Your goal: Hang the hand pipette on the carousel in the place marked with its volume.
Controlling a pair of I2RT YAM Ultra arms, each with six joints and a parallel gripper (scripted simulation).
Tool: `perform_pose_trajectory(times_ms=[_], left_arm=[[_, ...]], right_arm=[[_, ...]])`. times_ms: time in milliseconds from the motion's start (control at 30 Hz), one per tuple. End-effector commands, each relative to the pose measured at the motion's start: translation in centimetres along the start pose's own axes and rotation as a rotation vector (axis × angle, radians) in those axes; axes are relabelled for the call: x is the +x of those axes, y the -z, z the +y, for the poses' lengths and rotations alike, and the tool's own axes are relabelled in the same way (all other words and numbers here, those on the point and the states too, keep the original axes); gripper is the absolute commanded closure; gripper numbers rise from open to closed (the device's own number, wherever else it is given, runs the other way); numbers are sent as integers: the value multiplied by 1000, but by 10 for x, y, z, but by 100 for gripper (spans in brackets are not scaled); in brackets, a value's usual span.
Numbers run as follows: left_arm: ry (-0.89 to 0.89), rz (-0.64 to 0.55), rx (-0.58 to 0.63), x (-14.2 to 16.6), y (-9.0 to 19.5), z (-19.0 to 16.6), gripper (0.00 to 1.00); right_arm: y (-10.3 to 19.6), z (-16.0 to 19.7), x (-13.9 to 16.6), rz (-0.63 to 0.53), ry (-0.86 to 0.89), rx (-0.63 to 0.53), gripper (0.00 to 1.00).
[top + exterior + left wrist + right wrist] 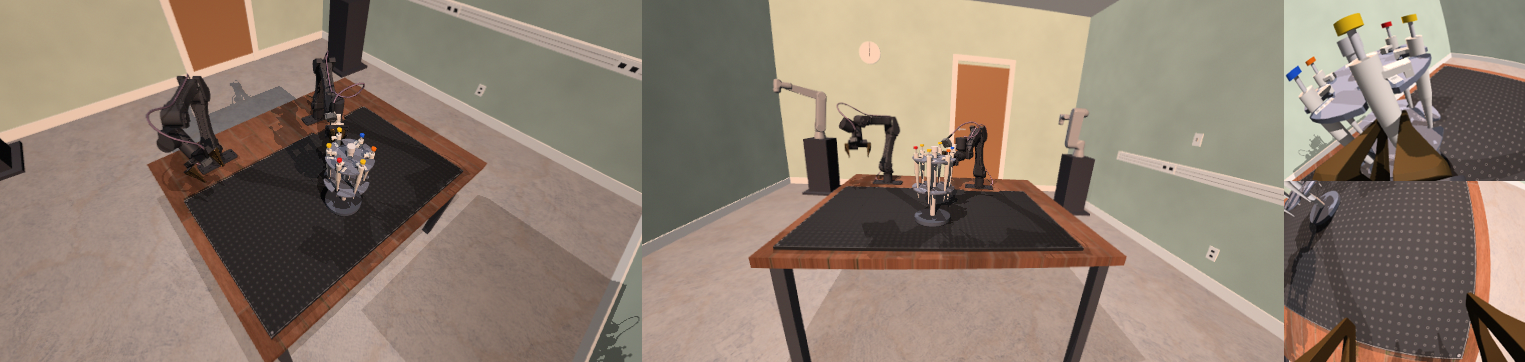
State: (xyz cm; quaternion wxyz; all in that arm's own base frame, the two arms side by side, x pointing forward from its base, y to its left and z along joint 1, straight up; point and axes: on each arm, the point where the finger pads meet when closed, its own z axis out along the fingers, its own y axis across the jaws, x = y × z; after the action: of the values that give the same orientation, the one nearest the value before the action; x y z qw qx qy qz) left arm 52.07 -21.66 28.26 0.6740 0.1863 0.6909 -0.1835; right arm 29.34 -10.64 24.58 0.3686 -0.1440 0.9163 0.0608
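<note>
The carousel (343,204) (932,218) (1332,202) stands upright on the mat, with several pipettes around its grey head (1341,90). My left gripper (1394,118) is shut on the lower body of a yellow-topped pipette (1379,90) (339,130). This pipette leans slightly at the head's near edge. Its light finger hook (1399,68) extends to the right over the plate in the left wrist view. Whether the hook tip is behind a rail cannot be told, and the printed volume is not legible. My right gripper (206,166) (858,150) (1404,313) is open and empty, away from the carousel.
Pipettes with blue (1294,73), orange (1311,61), red (1387,24) and yellow (1409,18) buttons hang near the held one. The central post (351,148) rises from the head. The black mat (260,260) (832,235) covers most of the wooden table.
</note>
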Motion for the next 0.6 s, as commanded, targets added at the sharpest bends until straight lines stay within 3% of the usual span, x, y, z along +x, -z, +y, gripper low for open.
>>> perform_pose_trajectory(times_ms=[0, 567], left_arm=[[-9, -81, -1, -40, 4, 5, 88], [-7, -71, 0, -34, 2, 5, 88]], right_arm=[[3, -4, -7, -26, 14, 6, 0], [3, -4, -7, -26, 14, 6, 0]])
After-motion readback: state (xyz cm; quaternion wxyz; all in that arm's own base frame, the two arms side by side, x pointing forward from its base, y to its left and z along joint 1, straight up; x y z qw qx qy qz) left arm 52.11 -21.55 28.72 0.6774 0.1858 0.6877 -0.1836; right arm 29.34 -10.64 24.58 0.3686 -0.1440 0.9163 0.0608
